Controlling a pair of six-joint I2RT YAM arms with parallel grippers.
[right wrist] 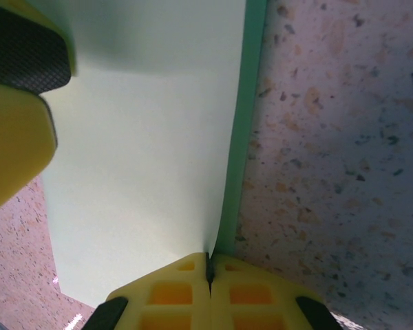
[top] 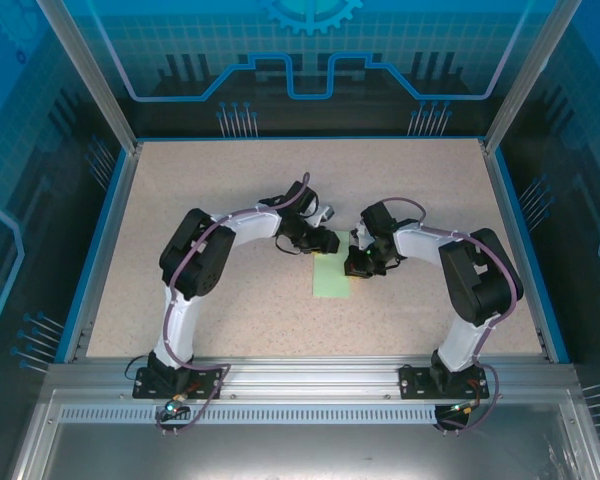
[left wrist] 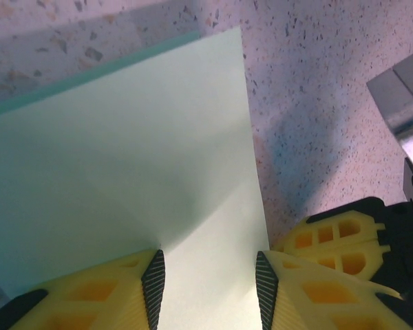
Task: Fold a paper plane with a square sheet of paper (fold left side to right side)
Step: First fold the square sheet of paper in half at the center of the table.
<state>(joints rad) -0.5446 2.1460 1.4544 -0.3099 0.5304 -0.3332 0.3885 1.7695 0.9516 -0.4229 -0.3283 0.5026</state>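
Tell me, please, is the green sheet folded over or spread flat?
Folded over: the sheet of paper shows two layers at the edge pinched by the right gripper, and is a narrow rectangle from above.

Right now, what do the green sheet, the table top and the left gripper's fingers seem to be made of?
Square sheet of paper: thin matte paper, pale mint; it holds faint creases. Table top: probably laminate or stone composite, dull, pinkish with dark specks. Left gripper's fingers: likely moulded yellow plastic with cut-out cells; their pads look like black ribbed rubber.
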